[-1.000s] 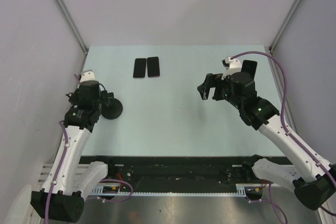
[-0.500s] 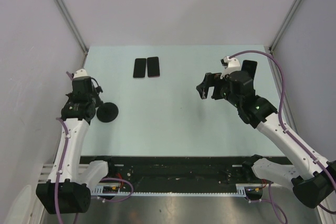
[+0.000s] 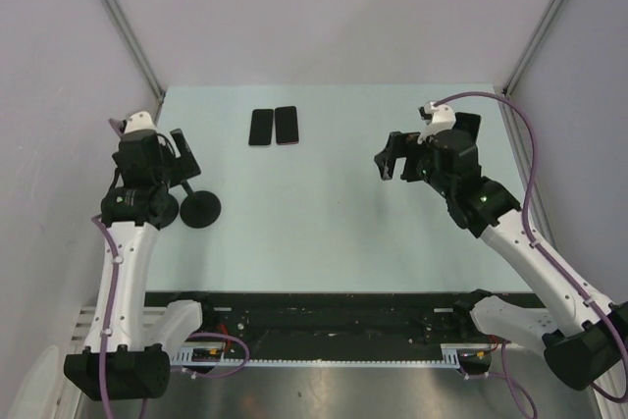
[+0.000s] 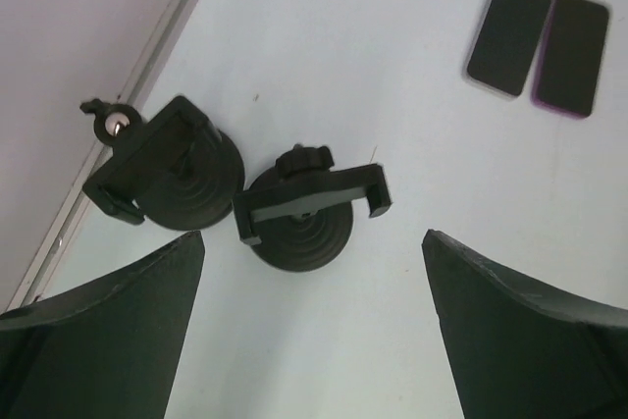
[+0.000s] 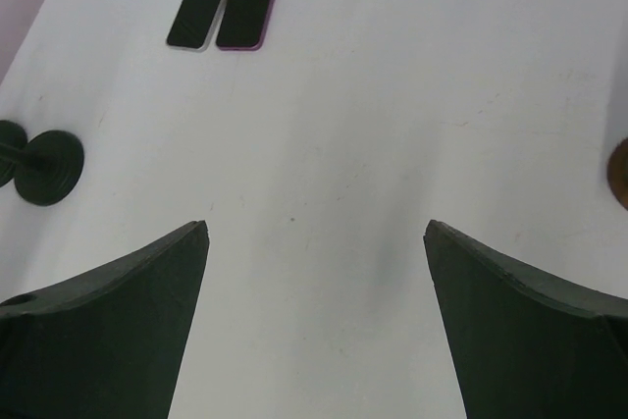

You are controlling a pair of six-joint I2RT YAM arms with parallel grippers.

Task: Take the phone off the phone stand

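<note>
Two black phones (image 3: 260, 127) (image 3: 286, 126) lie flat side by side at the table's back; the left wrist view shows them too (image 4: 507, 34) (image 4: 571, 54). Two black phone stands (image 4: 172, 169) (image 4: 304, 208) sit at the left edge, both clamps empty. My left gripper (image 3: 174, 169) (image 4: 312, 236) hovers open above them, holding nothing. My right gripper (image 3: 392, 162) (image 5: 314, 228) hangs open over bare table. A third dark phone (image 3: 468, 126) stands tilted behind the right wrist, and what supports it is hidden.
White enclosure walls close in both sides, with a metal rail (image 4: 137, 80) along the table's left edge close to the stands. A brown round object (image 5: 620, 172) shows at the right wrist view's edge. Two stands appear far left there.
My left gripper opened, let go of the phone stand, and drew back up and to the left. The stand stays on the table. The right arm barely moved.
</note>
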